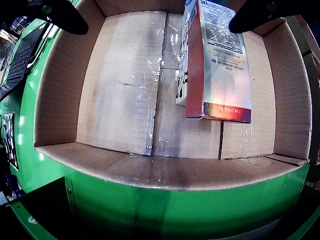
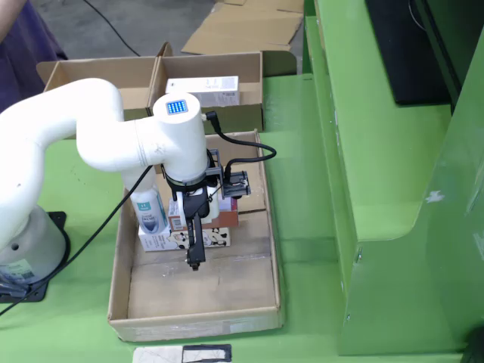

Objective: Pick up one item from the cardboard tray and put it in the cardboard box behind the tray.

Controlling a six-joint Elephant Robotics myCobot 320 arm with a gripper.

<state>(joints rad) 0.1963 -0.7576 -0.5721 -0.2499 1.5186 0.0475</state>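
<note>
Arm: your white myCobot arm [image 2: 113, 132] reached from the left edge of the green worktop [image 2: 302, 197] out over the cardboard tray [image 2: 268, 249], wrist pointing down, in the standing view
Claw: you had the claw [image 2: 196, 261] low inside the tray; its two dark fingers [image 1: 65, 15] showed only at the top corners of the riding view, and they were wide apart
Red carton: the red-sided carton [image 1: 217, 65] lay on the tray floor toward its right wall in the riding view, printed face up, its far end running under the claw's right finger
Cow-print pack: a white pack with black patches [image 1: 182, 75] sat touching the red carton's left side in the riding view
Blue-label pack: in the standing view a white pack with a blue label [image 2: 150, 212] stood against the tray's left wall, beside the other items
Tray floor: bare taped cardboard filled the near half of the tray
Cardboard box: the cardboard box [image 2: 249, 83] stood behind the tray, touching its far edge, and you could see a long white package [image 2: 203, 89] lying in its right compartment
Flat cardboard: a flattened sheet [image 2: 242, 30] lay beyond the box
</note>
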